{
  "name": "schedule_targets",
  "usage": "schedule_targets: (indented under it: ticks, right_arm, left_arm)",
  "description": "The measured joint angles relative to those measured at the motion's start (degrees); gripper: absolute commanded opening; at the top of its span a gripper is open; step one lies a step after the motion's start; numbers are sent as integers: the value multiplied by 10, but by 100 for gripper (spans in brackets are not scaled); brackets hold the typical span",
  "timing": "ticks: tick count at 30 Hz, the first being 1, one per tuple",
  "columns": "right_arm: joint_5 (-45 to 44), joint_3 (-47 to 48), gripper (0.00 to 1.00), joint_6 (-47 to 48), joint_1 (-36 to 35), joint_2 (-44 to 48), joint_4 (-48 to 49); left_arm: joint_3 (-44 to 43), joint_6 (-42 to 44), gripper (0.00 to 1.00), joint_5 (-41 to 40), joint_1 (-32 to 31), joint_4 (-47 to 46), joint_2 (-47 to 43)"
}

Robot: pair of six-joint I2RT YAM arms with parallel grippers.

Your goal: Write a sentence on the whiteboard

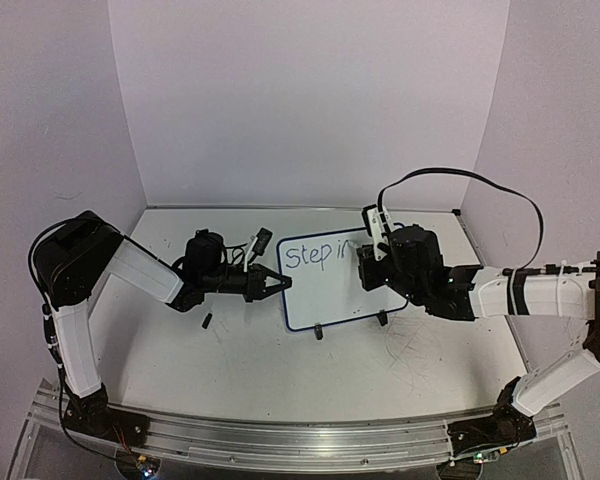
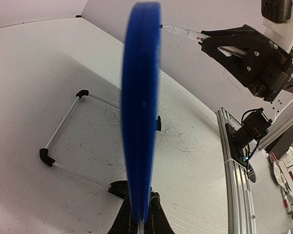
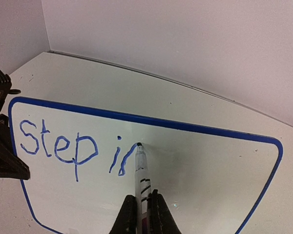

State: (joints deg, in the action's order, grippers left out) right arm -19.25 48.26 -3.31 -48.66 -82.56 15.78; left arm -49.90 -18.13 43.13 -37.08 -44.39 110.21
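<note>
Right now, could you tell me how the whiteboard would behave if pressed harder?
The whiteboard is probably stiff: its blue edge looks straight from the left wrist. Thin and propped on a wire stand, it seems light and apt to tip or slide back. The left pincer clamped on its edge likely steadies it.

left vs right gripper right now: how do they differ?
The left gripper is shut on the whiteboard, on its blue left edge. The right gripper is shut on a marker.
The left gripper comes in sideways at the rim. The right gripper faces the writing surface, with the marker tip on it just after the unfinished sentence "Step in".
Shared: both are shut and both work the same whiteboard.
</note>
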Motion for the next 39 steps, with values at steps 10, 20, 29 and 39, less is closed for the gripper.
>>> schedule_targets:
  ticks: [10,20,29,39]
  right_arm:
    - [2,-7,0,-8,0,3,-8]
    - [10,-17,0,-19,0,6,-10]
    - [19,-29,0,-28,0,10,-18]
    - [22,-33,0,-30,0,14,-24]
  left_arm:
    - [0,0,0,0,0,0,0]
    - [0,0,0,0,0,1,0]
    - [0,-1,0,0,0,1,0]
    - [0,0,0,0,0,1,0]
